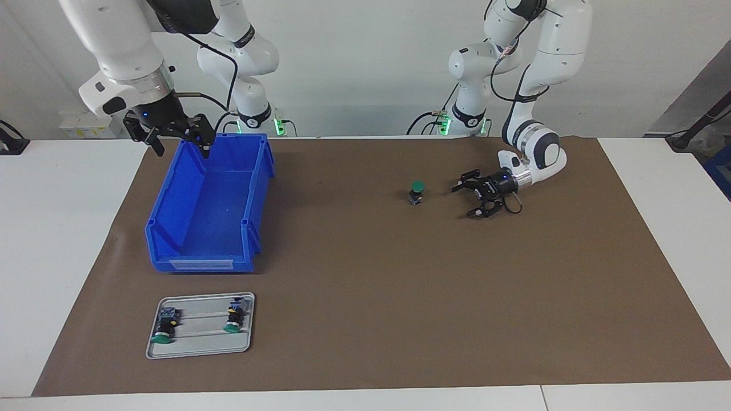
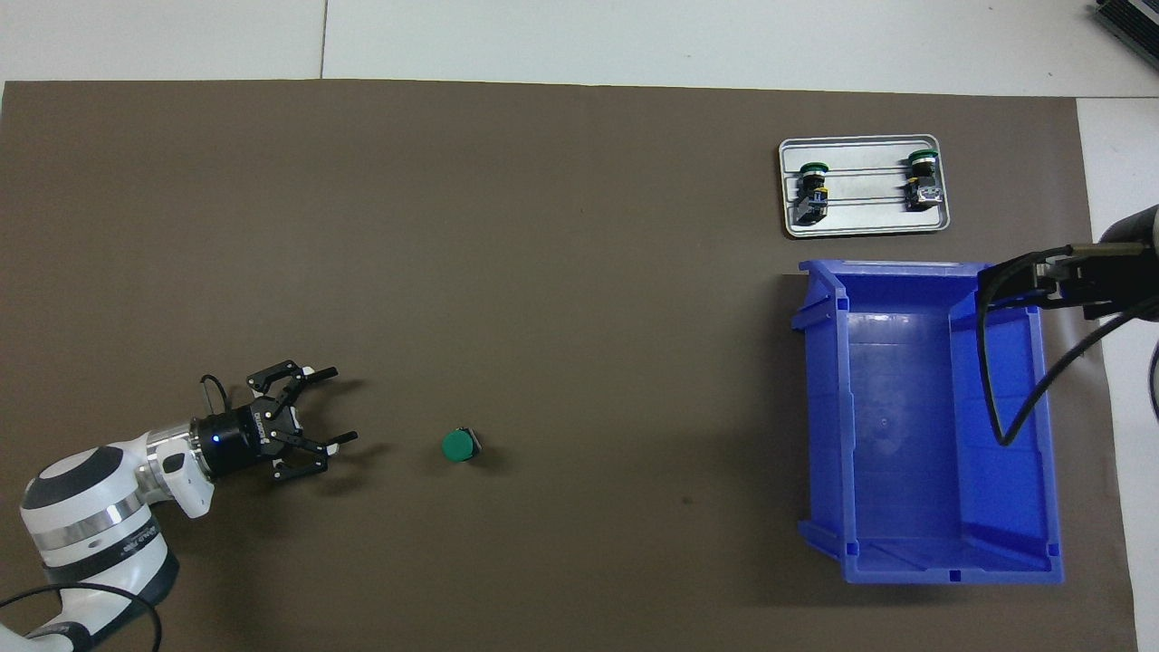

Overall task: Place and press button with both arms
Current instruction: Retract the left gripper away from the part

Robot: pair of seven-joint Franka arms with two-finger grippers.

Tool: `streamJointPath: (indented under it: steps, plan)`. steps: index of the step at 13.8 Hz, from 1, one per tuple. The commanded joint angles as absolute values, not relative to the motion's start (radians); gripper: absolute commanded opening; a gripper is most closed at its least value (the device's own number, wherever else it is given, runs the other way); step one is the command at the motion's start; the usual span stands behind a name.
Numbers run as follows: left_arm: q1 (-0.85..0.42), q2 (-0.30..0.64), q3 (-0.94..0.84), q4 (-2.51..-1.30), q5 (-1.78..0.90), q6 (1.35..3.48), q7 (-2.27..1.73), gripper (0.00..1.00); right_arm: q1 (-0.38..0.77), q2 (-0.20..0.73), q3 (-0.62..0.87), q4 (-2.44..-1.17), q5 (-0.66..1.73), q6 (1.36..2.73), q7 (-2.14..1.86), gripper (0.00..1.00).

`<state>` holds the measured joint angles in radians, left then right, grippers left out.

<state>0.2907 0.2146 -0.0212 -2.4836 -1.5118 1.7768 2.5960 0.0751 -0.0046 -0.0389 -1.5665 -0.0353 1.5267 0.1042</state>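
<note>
A button [image 1: 417, 192] [image 2: 459, 445] with a round green cap stands upright on the brown mat, toward the left arm's end of the table. My left gripper [image 1: 464, 201] [image 2: 341, 405] is low over the mat beside it. It lies level, points at the button from a short gap away, and is open with nothing between its fingers. My right gripper [image 1: 183, 149] hangs open and holds nothing, above the end of the blue bin [image 1: 165, 205] [image 2: 905, 435] farthest from the robots.
The blue bin holds nothing. A grey metal tray [image 1: 200, 351] [image 2: 865, 226] lies farther from the robots than the bin. Two more green-capped buttons [image 1: 165, 328] [image 1: 233, 318] lie on their sides in it. White table borders the brown mat.
</note>
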Motion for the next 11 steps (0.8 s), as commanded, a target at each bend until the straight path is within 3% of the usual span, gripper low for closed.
streamJointPath:
  steps: [1,5,8,11]
  plan:
    - [0.354,0.212,-0.026,-2.299,-1.373,1.747,2.345,0.96,0.069,-0.014,-0.037,-1.572,-0.023,1.516,0.080,1.00]
    - [0.359,0.206,-0.026,-2.044,-1.234,1.704,1.900,0.96,0.069,-0.014,-0.037,-1.571,-0.023,1.516,0.081,1.00]
    - [0.322,0.109,-0.038,-1.899,-1.042,1.671,1.475,0.96,0.069,-0.014,-0.037,-1.571,-0.023,1.516,0.081,1.00]
    - [0.258,0.023,-0.040,-1.835,-0.874,1.595,1.190,0.96,0.069,-0.014,-0.037,-1.571,-0.023,1.516,0.081,1.00]
